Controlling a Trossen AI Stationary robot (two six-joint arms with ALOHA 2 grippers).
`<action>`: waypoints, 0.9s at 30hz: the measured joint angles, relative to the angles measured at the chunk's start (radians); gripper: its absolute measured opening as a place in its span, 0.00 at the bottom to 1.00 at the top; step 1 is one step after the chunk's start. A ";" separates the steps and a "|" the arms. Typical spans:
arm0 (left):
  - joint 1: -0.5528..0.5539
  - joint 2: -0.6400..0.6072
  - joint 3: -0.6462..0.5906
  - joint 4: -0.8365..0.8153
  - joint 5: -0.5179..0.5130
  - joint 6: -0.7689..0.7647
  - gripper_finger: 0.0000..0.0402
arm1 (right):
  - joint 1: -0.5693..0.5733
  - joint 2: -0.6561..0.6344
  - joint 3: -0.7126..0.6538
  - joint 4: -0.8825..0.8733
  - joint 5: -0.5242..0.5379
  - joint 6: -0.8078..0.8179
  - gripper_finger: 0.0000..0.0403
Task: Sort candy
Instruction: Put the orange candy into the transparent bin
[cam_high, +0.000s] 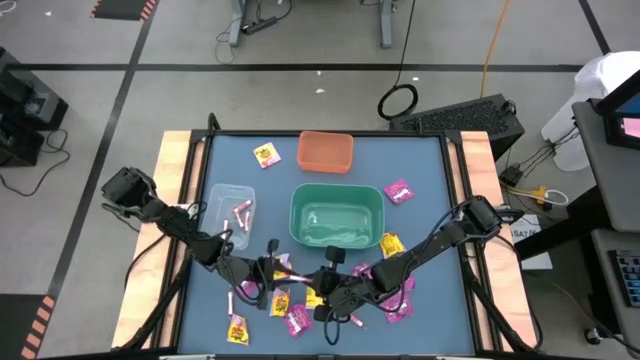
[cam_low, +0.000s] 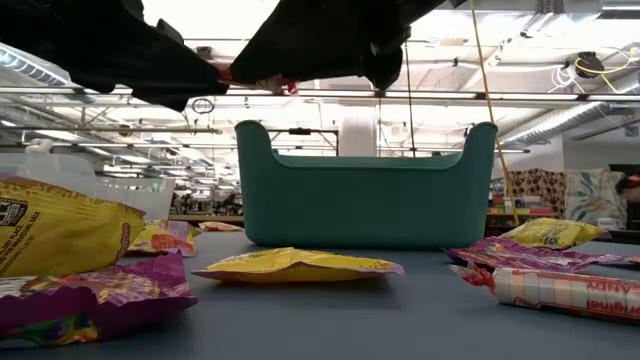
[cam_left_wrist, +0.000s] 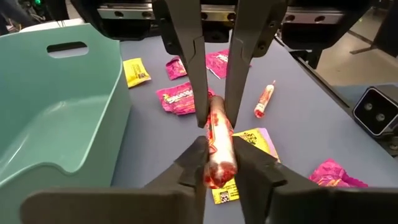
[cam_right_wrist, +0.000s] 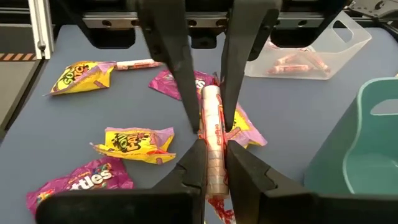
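Note:
A pink-white candy stick (cam_left_wrist: 219, 134) hangs above the table's near middle, held at both ends. My left gripper (cam_left_wrist: 221, 169) is shut on one end and my right gripper (cam_right_wrist: 211, 167) on the other. In the high view the left gripper (cam_high: 287, 270) and the right gripper (cam_high: 318, 285) meet tip to tip. Magenta packets (cam_left_wrist: 179, 99) and yellow packets (cam_right_wrist: 134, 143) lie flat on the blue mat below, along with another stick (cam_left_wrist: 264, 101). Near the mat's far edge lies one more yellow packet (cam_high: 266, 154). My left gripper pinches the stick's end nearest it (cam_left_wrist: 217, 163) between its two fingers, coming slanting down from the table's left, the fingers lying along the stick. The stick is lifted clear of the mat. My right gripper pinches the stick's other end (cam_right_wrist: 211, 155) between its two fingers, slanting down from the table's right, in line with the stick. The stick spans the gap between the two grippers.
A green bin (cam_high: 335, 215) stands just beyond the grippers at mid-table. An orange bin (cam_high: 326, 151) sits at the far edge. A clear bin (cam_high: 228, 208) with several sticks in it stands on the left. Loose candy litters the near strip of the mat.

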 joint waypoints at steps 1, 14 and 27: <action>0.000 0.000 0.000 0.000 0.001 0.003 0.14 | 0.000 0.000 0.000 0.000 0.000 0.000 0.09; 0.007 -0.026 0.000 -0.002 0.022 0.045 0.17 | 0.012 -0.022 0.000 -0.060 0.008 -0.007 0.32; 0.004 -0.392 0.000 -0.082 -0.008 0.161 0.15 | 0.106 -0.214 0.001 -0.180 0.071 -0.029 0.47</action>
